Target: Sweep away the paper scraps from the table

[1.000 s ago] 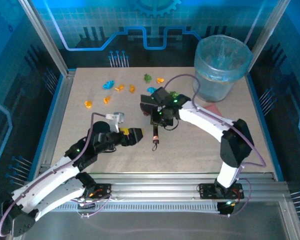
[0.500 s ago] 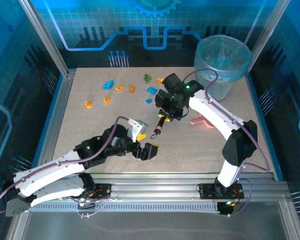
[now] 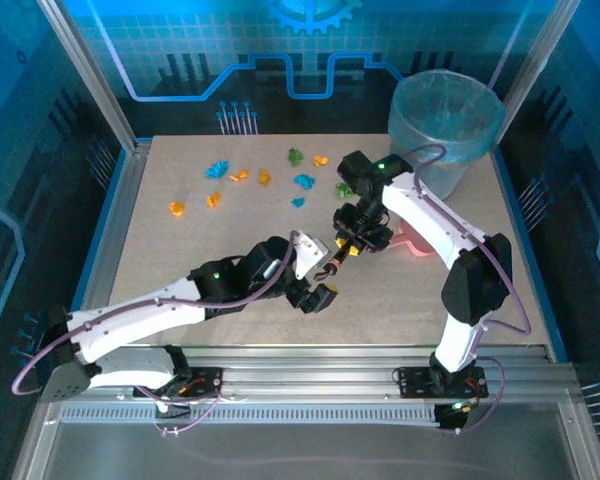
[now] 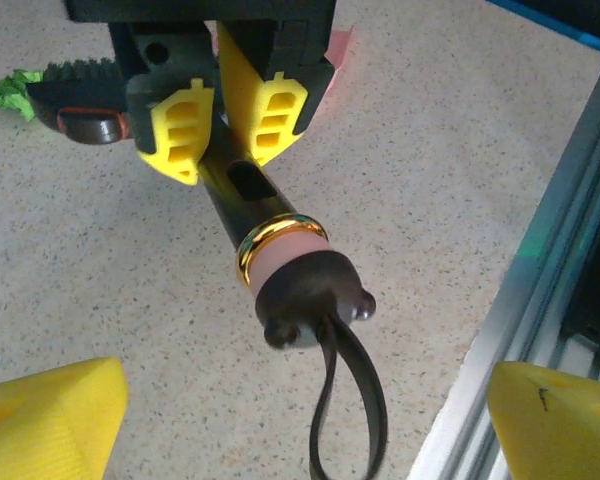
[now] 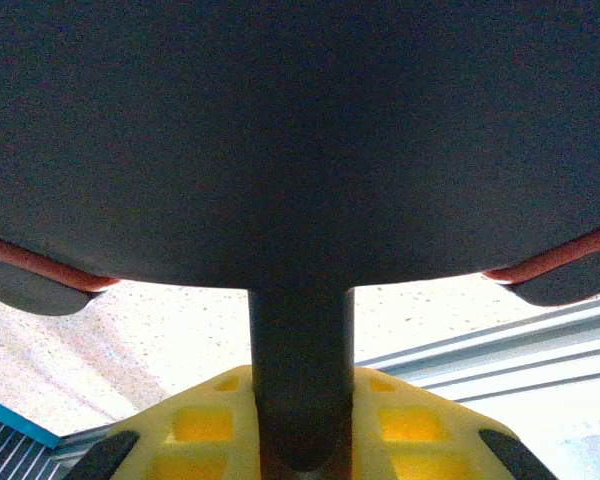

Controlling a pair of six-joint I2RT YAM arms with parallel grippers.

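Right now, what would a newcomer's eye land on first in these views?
The right end effector sits mid-table, shut on a dark brush. The brush's looped handle points at the open left end effector. Beyond them, bright paper scraps dot the far side of the table, left of a blue bin.

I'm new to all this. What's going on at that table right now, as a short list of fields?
right gripper: shut on the dark handle of the brush
left gripper: open, facing the brush's strap end
paper scraps: orange, blue and green, scattered on the far part of the table
dustpan: pink, lying under the right arm
bin: translucent blue, far right corner
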